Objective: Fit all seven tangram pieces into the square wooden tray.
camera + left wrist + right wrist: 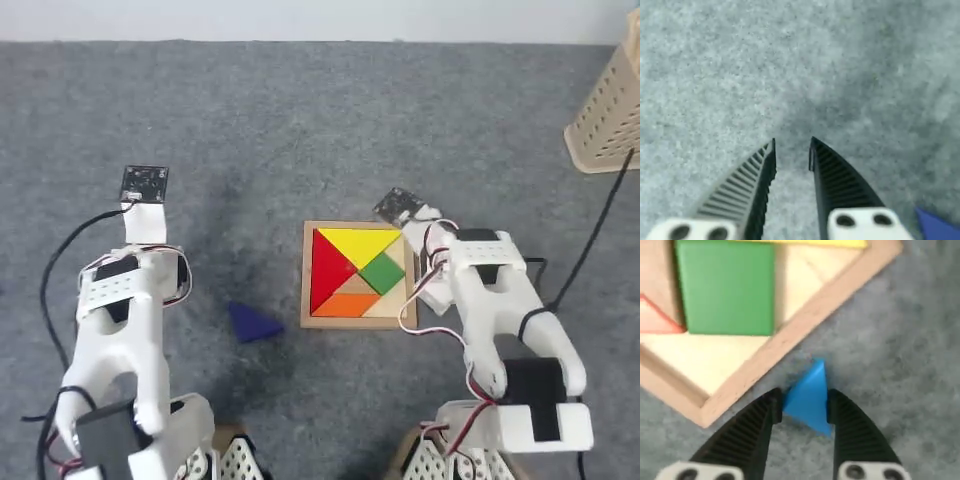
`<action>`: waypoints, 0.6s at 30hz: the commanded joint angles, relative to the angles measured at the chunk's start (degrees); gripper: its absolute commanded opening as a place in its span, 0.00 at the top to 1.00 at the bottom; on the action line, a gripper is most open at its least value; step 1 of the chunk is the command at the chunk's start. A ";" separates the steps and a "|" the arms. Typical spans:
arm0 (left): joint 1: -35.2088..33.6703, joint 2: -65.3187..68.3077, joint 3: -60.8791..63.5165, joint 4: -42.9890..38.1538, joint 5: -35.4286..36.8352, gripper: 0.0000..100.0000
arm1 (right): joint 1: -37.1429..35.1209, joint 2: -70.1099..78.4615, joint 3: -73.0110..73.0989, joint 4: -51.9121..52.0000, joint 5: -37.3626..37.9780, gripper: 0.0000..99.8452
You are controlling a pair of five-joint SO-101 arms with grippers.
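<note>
Wooden square tray (352,323), ribbed right jaws pinching light-blue triangle (807,400), left jaws parted over grey carpet (790,60)

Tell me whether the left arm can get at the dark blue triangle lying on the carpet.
Probably yes. The dark blue triangle lies flat on bare carpet between the left arm and the tray, with nothing on or against it, and the arm's jaws stand open near it.

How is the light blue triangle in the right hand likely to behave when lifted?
The light blue triangle looks like a rigid painted block, so it probably won't flex. The right hand pinches its slanted sides, so it could squirt out or twist. Small beside the tray, it is likely light.
</note>
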 commanded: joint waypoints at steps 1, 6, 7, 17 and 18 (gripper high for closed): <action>0.35 -0.09 -1.54 -1.14 0.88 0.89 | 1.27 -0.31 -6.95 2.33 -10.73 0.91; 0.35 -0.09 -1.54 -1.14 0.88 0.89 | -0.84 0.31 -20.22 12.00 -22.86 0.91; 0.35 -0.09 -1.54 -1.14 0.88 0.89 | -1.71 0.31 -22.95 13.93 -25.05 0.91; 0.35 -0.09 -1.45 -1.14 0.88 0.89 | -13.85 15.60 -39.38 18.51 -44.13 0.91; 0.35 -0.09 -1.45 -1.14 0.88 0.89 | -13.67 17.54 -40.44 18.51 -44.84 0.91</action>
